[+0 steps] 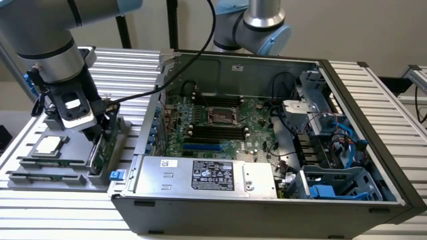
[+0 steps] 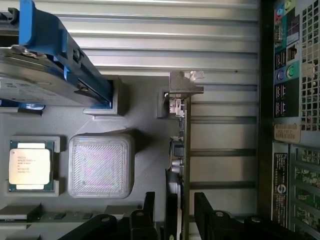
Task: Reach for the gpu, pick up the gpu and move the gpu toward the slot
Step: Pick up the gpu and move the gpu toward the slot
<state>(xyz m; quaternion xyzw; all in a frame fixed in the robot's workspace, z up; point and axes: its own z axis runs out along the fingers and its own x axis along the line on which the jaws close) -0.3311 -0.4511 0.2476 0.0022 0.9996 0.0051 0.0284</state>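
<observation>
Jaws: You are seeing the gripper (image 2: 176,207) with its jaws standing apart, one of the fingers (image 2: 204,212) on each side of the gpu (image 2: 182,145). A gap is showing on both sides, so I judge nothing is being gripped.
Gpu: It is standing on edge in a groove of the grey parts tray (image 2: 145,115), at the tray's side facing the computer case. Its silver bracket (image 2: 182,90) is sitting at the end away from the fingers.
Exterior check: The gripper (image 1: 99,132) is hanging low over that same side of the tray (image 1: 67,180), its tips reaching down around the top edge of the gpu (image 1: 100,152).
Tray neighbours: A ribbed grey block (image 2: 100,165) is lying just beside the card. A processor chip (image 2: 30,165) is resting further into the tray, and a hard drive with blue rails (image 2: 40,85) is lying towards the bracket end.
Slot: The blue expansion slot (image 1: 200,148) is lying on the motherboard (image 1: 230,122) inside the open computer case (image 1: 267,210), well apart from the tray and beyond the case wall beside it.
Done: You are looking at a reach that I judge to be complete, since the fingers are straddling the card.
Left: The card is not yet being clamped or lifted from the tray, and it is nowhere near the slot.
</observation>
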